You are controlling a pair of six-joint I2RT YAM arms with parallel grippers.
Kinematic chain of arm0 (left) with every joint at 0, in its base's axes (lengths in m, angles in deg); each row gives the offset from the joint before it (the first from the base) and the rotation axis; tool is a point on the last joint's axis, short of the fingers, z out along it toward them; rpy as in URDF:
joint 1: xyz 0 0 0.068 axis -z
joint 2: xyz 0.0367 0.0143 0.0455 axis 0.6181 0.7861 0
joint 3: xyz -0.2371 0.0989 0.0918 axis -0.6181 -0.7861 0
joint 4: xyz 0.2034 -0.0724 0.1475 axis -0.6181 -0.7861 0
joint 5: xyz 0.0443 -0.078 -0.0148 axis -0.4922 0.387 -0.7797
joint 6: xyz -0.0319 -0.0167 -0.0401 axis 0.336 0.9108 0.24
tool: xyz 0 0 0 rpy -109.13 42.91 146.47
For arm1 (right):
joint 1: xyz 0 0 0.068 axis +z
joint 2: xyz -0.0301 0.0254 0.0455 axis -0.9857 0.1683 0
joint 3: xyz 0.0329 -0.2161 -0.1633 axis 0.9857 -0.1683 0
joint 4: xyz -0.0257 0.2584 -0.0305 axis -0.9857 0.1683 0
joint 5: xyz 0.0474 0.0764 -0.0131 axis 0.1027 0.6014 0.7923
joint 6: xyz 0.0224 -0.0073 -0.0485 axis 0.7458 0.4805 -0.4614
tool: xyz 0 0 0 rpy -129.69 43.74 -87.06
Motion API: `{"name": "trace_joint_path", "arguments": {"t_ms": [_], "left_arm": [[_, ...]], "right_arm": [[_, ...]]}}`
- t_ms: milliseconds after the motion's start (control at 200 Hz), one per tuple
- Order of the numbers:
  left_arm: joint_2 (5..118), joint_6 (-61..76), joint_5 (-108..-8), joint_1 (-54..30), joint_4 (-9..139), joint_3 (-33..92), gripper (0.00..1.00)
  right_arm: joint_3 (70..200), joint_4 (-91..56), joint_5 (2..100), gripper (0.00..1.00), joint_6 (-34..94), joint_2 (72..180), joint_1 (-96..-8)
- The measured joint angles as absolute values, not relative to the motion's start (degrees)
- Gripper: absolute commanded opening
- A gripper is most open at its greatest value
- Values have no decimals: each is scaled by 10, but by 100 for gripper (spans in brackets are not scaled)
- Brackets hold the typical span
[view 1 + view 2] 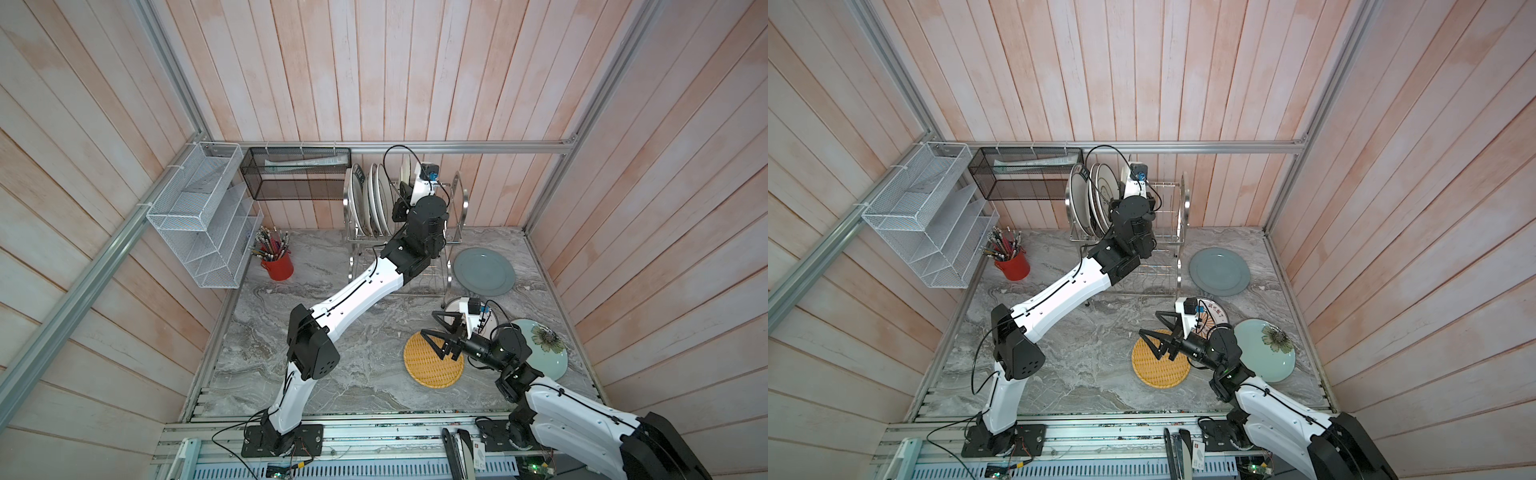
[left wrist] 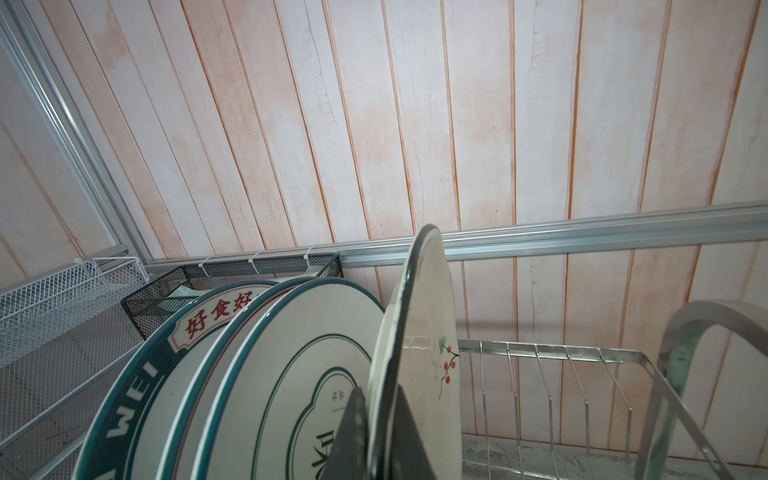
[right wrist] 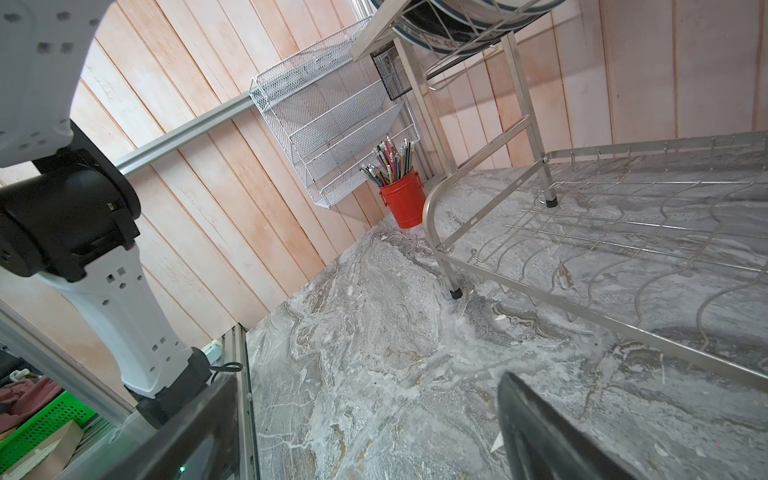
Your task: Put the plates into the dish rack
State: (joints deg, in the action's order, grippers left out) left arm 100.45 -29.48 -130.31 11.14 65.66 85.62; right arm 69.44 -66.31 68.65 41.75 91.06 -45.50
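The dish rack [image 1: 458, 195] [image 1: 1183, 195] stands at the back wall. Three plates [image 1: 376, 199] stand upright in its top tier, the outermost with a dark lettered rim [image 2: 137, 374]. My left gripper [image 2: 380, 392] is shut on the edge of a cream floral plate [image 2: 419, 332], held upright beside them over free prongs [image 2: 544, 386]. Flat on the table lie a grey-blue plate [image 1: 484, 271], a pale teal plate [image 1: 544, 353], a yellow woven plate [image 1: 428, 374] and a lettered plate [image 1: 1214, 316] half hidden by my right wrist. My right gripper [image 1: 428, 322] [image 3: 361, 415] hangs open and empty by the woven plate's left edge.
A red can of pencils [image 1: 277, 266] stands at the back left. On the wall hang a white mesh organiser [image 1: 203, 216] and a black mesh basket [image 1: 297, 178]. The rack's lower tier [image 3: 623, 232] holds nothing that shows. My left arm [image 1: 357, 291] crosses the table's middle.
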Motion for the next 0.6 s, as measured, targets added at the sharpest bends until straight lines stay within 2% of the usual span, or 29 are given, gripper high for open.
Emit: {"name": "trace_joint_path", "arguments": {"t_ms": [600], "left_arm": [[949,-292,-1302,109,667,822,0]], "right_arm": [[695,-663,687,98,416,918,-452]]}}
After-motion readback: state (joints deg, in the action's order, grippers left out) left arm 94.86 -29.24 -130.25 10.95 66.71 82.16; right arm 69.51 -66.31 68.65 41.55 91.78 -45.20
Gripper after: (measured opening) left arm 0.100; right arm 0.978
